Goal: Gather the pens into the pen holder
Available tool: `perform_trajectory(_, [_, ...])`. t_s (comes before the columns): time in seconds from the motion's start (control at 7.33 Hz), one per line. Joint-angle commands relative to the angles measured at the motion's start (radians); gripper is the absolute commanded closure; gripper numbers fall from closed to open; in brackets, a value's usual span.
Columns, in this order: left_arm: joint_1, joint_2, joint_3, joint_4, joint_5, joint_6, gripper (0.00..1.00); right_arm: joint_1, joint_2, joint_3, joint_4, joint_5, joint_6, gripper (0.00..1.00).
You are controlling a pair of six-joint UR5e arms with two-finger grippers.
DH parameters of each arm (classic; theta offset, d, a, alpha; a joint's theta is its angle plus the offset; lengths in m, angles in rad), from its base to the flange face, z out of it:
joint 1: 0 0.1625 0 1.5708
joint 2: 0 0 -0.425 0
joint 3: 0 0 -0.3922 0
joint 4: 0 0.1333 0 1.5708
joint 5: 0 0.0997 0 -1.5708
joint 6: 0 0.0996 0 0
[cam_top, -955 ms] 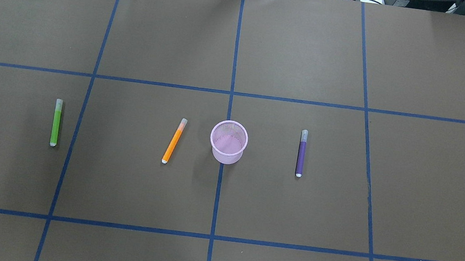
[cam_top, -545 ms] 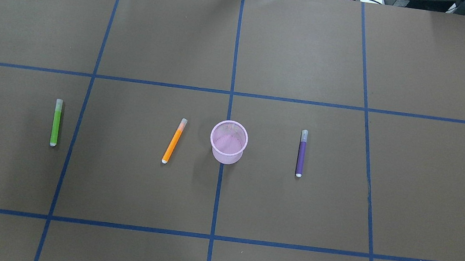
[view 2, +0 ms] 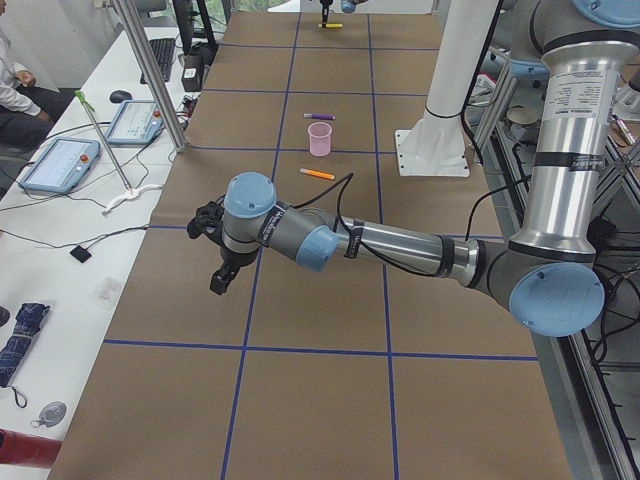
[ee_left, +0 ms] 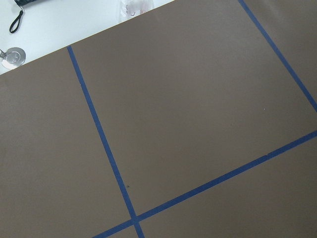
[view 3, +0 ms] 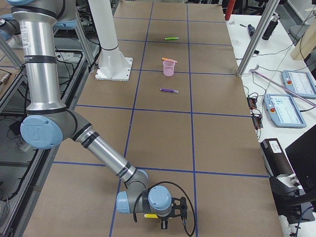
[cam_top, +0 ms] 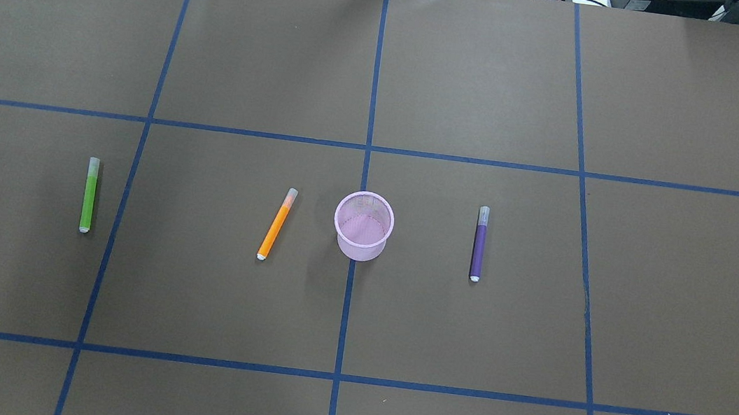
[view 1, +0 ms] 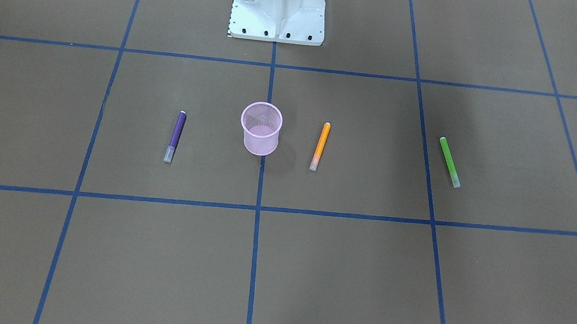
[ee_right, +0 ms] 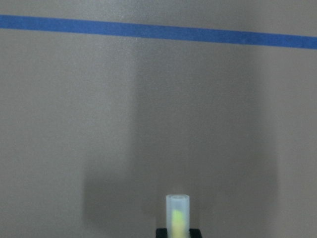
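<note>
The pink mesh pen holder stands upright at the table's middle. The orange pen lies just left of it, the green pen far left and the purple pen to the right, all flat on the table. No gripper shows in the overhead or front view. My left gripper hangs over bare table far from the pens; it is open. My right gripper is off at the table's other end, with a yellow pen with a pale cap sticking out of it.
The brown table cover carries a blue tape grid. The robot's white base stands in front of the holder. Side benches hold teach pendants and metal posts. An operator sits at the left bench.
</note>
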Motion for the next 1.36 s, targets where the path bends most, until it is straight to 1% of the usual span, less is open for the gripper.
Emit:
perform_trajectory(0.0, [0.000, 0.000, -0.001, 0.000, 0.000, 0.000, 0.00, 0.000, 0.000, 0.037, 0.000, -0.001, 0.000, 1.00])
perform_trajectory(0.41, [0.000, 0.006, 0.000, 0.000, -0.002, -0.001, 0.00, 0.001, 0.000, 0.241, -0.009, 0.002, 0.004, 1.00])
perform_trajectory(0.68, [0.000, 0.006, -0.003, 0.000, -0.002, -0.001, 0.00, 0.000, 0.007, 0.419, -0.003, 0.014, 0.073, 1.00])
perform_trajectory(0.82, [0.000, 0.006, 0.000, 0.000, -0.003, -0.001, 0.00, -0.009, 0.018, 0.509, -0.002, 0.040, 0.122, 1.00])
perform_trajectory(0.95, [0.002, 0.005, -0.012, -0.020, -0.003, 0.000, 0.00, -0.046, 0.018, 0.604, -0.001, 0.045, 0.214, 1.00])
perform_trajectory(1.09, [0.002, 0.006, -0.004, -0.090, -0.003, -0.001, 0.00, -0.140, 0.026, 0.680, 0.003, 0.036, 0.316, 1.00])
perform_trajectory(1.23, [0.008, 0.005, -0.004, -0.100, -0.003, -0.001, 0.00, -0.191, 0.071, 0.740, 0.003, 0.033, 0.442, 1.00])
